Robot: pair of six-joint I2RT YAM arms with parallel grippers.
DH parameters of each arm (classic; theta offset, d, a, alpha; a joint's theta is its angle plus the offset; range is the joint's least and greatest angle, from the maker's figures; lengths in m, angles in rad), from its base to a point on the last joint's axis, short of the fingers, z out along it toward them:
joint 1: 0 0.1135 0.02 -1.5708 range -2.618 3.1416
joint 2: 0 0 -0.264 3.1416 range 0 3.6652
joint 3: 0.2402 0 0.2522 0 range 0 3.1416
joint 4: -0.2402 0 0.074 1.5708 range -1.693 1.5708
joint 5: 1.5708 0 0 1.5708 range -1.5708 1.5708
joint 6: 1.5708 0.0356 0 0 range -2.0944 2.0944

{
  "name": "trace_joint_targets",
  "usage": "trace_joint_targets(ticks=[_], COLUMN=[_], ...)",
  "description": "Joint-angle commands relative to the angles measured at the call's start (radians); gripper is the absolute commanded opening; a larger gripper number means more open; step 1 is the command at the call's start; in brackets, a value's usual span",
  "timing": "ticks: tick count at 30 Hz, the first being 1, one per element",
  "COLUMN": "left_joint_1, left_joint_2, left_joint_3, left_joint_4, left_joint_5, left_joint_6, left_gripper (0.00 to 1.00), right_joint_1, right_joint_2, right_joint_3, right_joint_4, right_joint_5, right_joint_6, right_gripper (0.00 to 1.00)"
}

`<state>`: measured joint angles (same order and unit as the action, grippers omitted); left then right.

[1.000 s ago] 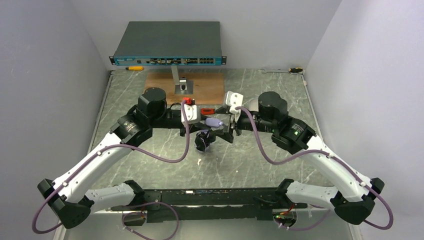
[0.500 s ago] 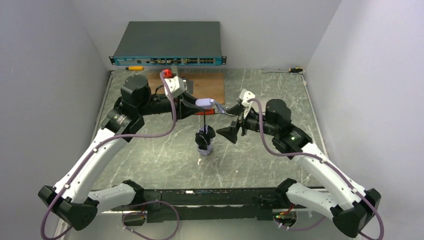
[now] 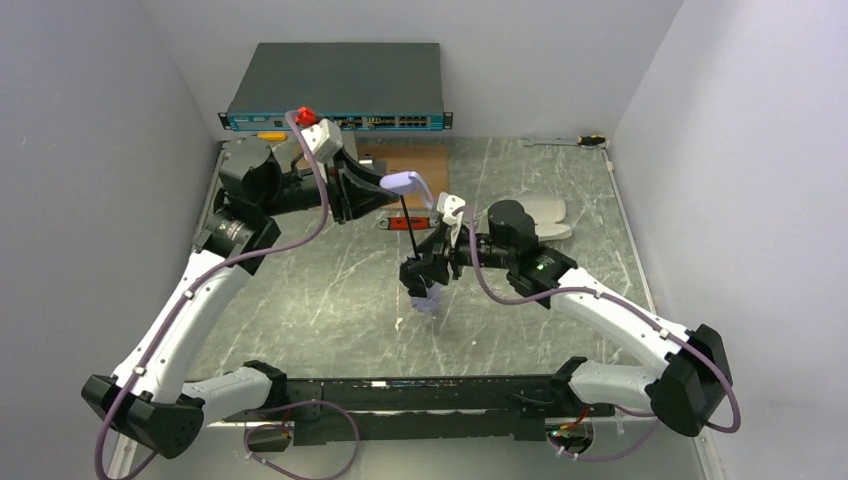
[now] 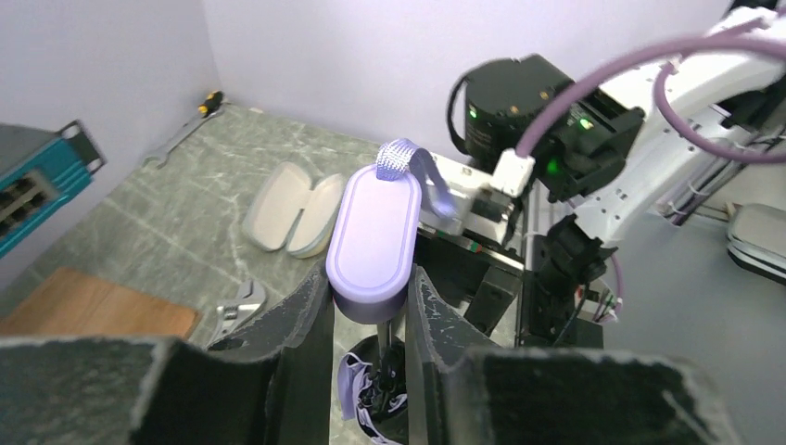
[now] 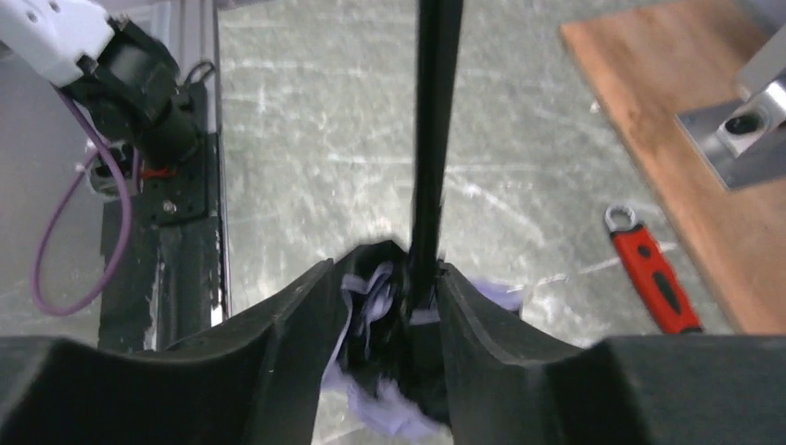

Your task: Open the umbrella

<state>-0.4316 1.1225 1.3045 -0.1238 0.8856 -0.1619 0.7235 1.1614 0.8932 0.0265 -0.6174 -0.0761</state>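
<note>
- Now my left hand [image 4: 368, 295] is clamped tight on the rounded lilac knob handle [image 4: 373, 236] of the compact lilac-and-black folding umbrella [image 3: 427, 300], held high above the grey marbled desk [image 3: 300, 290].
- My right hand [image 5: 385, 278] is closing around its bunched fabric and thin black shaft, lower down over the desk's middle.

no readable text, no labels, no brand marks, no numbers, no signs

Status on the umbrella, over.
Left end effector shut on the umbrella handle. Right end effector closing on the bundled canopy at the shaft base. Canopy not open. Red-handled wrench lies clear of it.
</note>
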Motion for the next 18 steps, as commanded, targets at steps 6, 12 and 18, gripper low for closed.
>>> trace_joint_targets(ticks=[6,12,18], left_joint_1=[0.183,0.226,0.258], left_joint_2=[-0.134,-0.239,-0.303], left_joint_3=[-0.096,-0.210,-0.340], left_joint_4=[0.050,-0.160,-0.124], left_joint_5=[0.001,-0.073,-0.074], left_joint_6=[-0.014,0.197,0.063], left_gripper=[0.00,0.00,0.00], right_joint_1=[-0.025,-0.040,-0.043], right_joint_2=[-0.045,0.011,0.030], right_joint_3=[-0.079,0.023,0.039], right_joint_4=[-0.163,-0.358,-0.358], right_joint_5=[0.008,-0.065,-0.062], right_joint_6=[-0.211,-0.244,-0.195], right_gripper=[0.00,0.00,0.98])
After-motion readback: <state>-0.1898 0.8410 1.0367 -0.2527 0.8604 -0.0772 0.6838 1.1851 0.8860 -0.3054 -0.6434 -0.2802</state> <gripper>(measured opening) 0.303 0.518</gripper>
